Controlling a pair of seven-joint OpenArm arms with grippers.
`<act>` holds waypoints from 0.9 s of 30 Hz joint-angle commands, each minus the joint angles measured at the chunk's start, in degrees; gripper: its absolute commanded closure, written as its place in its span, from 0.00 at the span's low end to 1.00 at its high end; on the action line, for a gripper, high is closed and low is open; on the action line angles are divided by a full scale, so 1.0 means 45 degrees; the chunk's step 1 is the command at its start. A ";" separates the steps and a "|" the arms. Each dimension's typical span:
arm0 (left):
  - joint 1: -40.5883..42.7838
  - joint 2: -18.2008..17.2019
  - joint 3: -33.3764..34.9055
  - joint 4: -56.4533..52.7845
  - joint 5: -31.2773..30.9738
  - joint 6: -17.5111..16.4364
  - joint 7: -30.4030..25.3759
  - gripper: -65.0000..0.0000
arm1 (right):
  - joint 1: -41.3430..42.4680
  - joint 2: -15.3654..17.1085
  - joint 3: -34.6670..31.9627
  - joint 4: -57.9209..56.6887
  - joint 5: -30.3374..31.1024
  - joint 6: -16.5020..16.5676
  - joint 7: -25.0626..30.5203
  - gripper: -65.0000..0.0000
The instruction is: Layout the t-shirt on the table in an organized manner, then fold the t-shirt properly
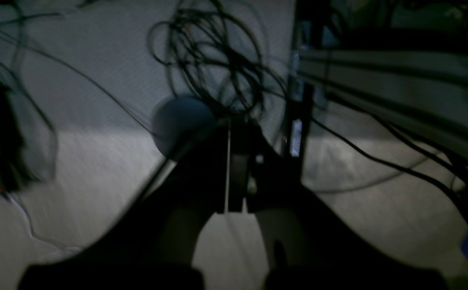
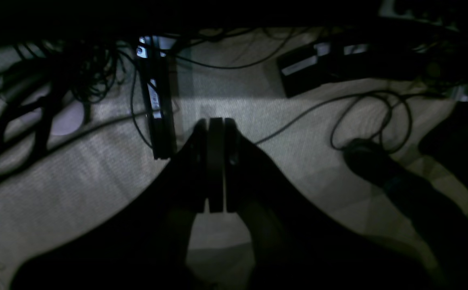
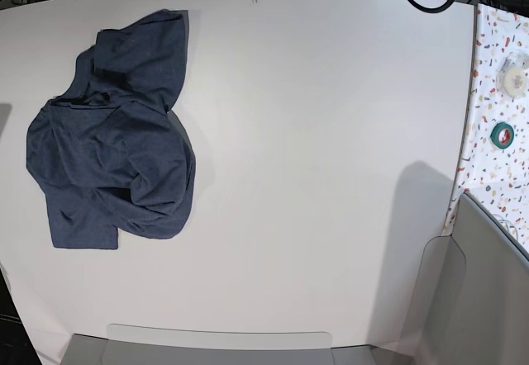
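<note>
Clearly nothing has been taken in hand yet; the t-shirt (image 3: 111, 167) lies in a rumpled heap at the far left side of the white counter (image 3: 331, 158) in the base view, well apart from the speckled strip with its roll of green tape (image 3: 502, 135) on the right; neither arm shows in that view. Both wrist cameras look at a carpeted floor strewn with cables; the left gripper (image 1: 234, 169) has its jaws pressed together on nothing, and the right gripper (image 2: 216, 169) likewise, clenched and empty. Soft, light cloth like this should sag and slide rather than hold shape; I would judge the shoulders or hem corners the best hold for spreading it. It is dark navy, heathered, folded over itself, with no lettering showing.
</note>
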 commanded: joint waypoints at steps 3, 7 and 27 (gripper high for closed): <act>0.1716 -0.0699 0.0594 0.2181 -0.0080 0.0071 -0.0145 1.00 | -0.1559 0.0358 0.0012 0.1788 0.0056 -0.0032 -0.0009 1.00; 0.3787 -0.1754 0.1121 0.5092 -0.0099 0.0071 -0.0145 1.00 | -0.3434 0.0925 0.0031 0.4426 0.0134 -0.0051 -0.0009 1.00; 0.8592 -0.5290 0.1004 1.4841 -0.0099 0.0071 0.1691 1.00 | -0.9607 0.1589 0.4739 1.6460 0.0173 0.0007 -0.0107 1.00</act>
